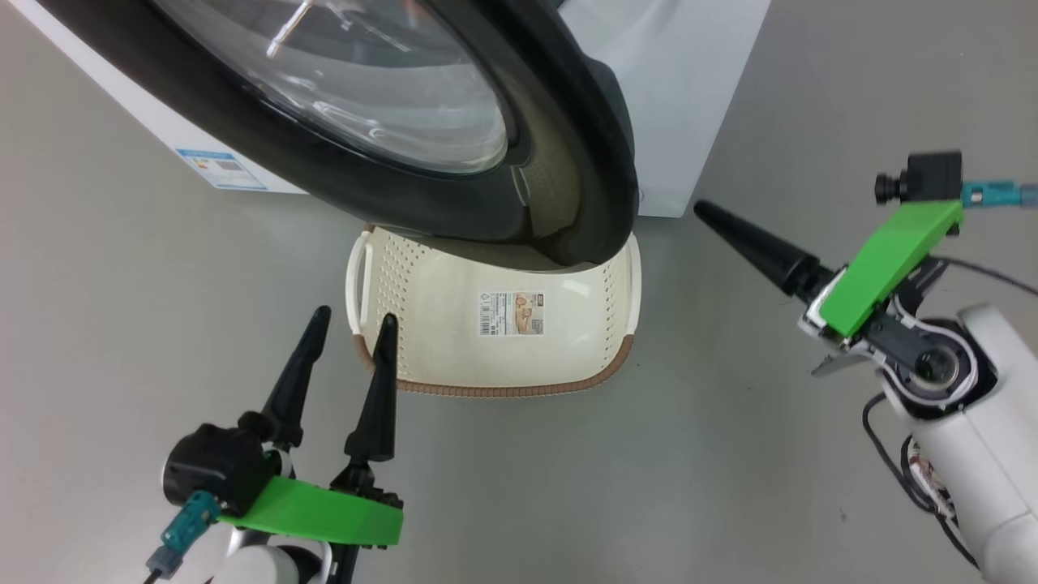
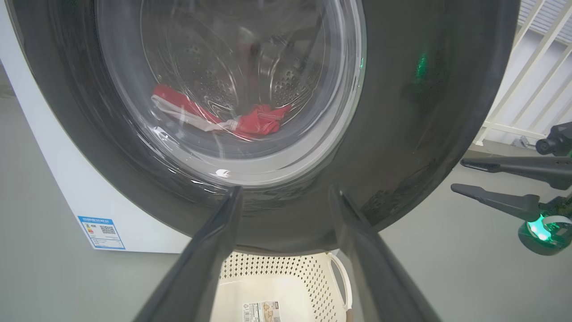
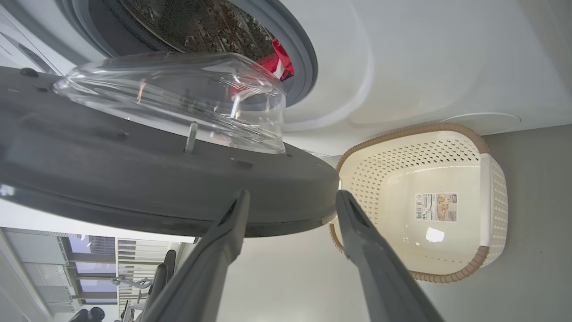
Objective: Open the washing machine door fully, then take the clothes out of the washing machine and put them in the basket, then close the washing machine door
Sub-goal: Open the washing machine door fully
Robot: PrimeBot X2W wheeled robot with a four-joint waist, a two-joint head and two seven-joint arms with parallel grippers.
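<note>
The washing machine door stands part open, its rim overhanging the far end of the basket; only the near end is free from above. It walls the left claw off from the drum mouth. By the right claw a gap behind the door leads in, narrowed by the glass bowl, perhaps wide enough.

- left end effector: lower left of head frame, fingers spread, pointing up-frame
- right end effector: right of frame, fingers apart, aimed upper left
- pale forearm: lower right corner
</note>
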